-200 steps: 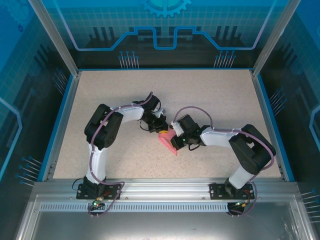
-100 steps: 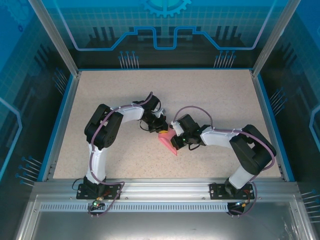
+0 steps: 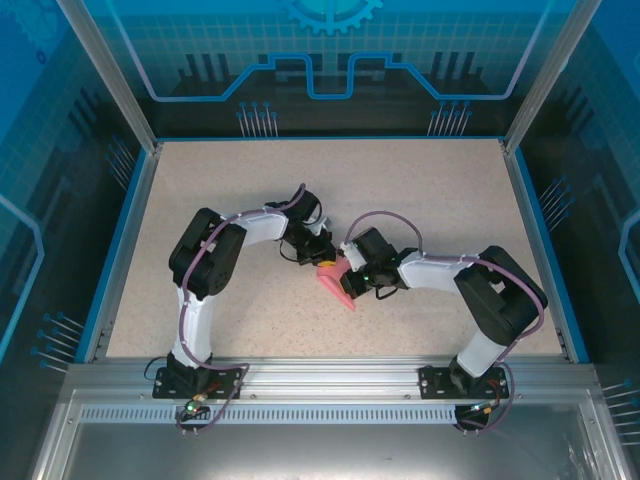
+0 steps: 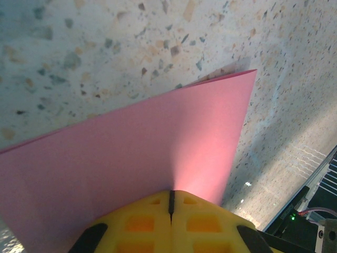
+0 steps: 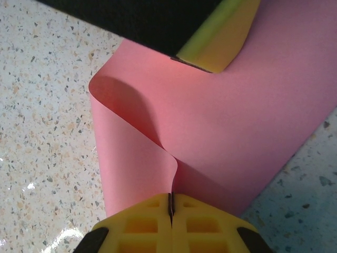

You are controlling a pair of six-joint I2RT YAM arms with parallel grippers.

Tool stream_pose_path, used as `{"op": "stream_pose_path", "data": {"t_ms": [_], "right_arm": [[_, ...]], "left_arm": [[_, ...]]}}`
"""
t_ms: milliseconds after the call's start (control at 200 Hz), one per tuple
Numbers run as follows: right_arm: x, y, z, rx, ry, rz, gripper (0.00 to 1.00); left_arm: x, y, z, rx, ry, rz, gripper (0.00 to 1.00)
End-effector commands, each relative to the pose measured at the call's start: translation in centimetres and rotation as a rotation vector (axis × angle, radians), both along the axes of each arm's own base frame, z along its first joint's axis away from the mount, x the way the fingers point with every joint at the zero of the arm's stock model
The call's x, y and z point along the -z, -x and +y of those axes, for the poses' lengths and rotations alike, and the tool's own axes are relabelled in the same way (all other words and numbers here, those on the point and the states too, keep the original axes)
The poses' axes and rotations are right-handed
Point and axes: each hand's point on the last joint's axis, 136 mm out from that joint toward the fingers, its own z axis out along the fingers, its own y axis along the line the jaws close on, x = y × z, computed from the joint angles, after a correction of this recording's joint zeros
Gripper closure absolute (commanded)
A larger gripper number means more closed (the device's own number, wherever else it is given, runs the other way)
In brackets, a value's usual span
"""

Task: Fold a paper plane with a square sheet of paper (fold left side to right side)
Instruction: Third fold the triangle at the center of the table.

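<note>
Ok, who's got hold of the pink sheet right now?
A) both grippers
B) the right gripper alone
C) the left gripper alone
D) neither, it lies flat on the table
B: the left gripper only presses on top, and the right gripper is shut on an edge of the pink sheet, which curls beside the right one.

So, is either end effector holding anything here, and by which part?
Only the right one grips the square sheet of paper: the left end effector presses it down with shut fingertips, the right end effector pinches an edge, where the sheet buckles.
</note>
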Motion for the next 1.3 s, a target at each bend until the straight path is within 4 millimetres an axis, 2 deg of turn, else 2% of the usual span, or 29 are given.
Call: {"op": "stream_pose_path", "data": {"t_ms": [0, 505, 810, 905, 1035, 1150, 1295], "right_arm": [[0.5, -0.2, -0.4, 0.018, 0.012, 0.030, 1.00], [1.2, 0.5, -1.3, 0.031, 0.043, 0.050, 1.00], [2.8, 1.9, -2.0, 0.019, 0.091, 0.110, 1.00], [3.1, 2.4, -2.1, 0.015, 0.096, 0.124, 1.00], [3.2, 2.7, -2.1, 0.006, 0.099, 0.137, 1.00], [3.0, 2.7, -2.1, 0.002, 0.099, 0.137, 1.00], [3.0, 2.5, -1.9, -0.002, 0.097, 0.140, 1.00]], "left_arm": [[3.8, 2.0, 1.2, 0.016, -0.120, 0.075, 0.96], [3.5, 1.8, 1.3, 0.016, -0.120, 0.063, 0.93], [-0.8, -0.1, 0.8, 0.029, -0.081, -0.027, 0.83], [-2.0, -1.0, 1.2, 0.022, -0.072, -0.048, 0.77], [-3.9, -1.8, 2.3, -0.002, -0.075, -0.099, 0.77], [-5.1, -0.8, 3.1, -0.019, -0.059, -0.123, 0.83], [-6.2, 2.1, 1.6, 0.006, 0.092, -0.103, 0.88]]}}
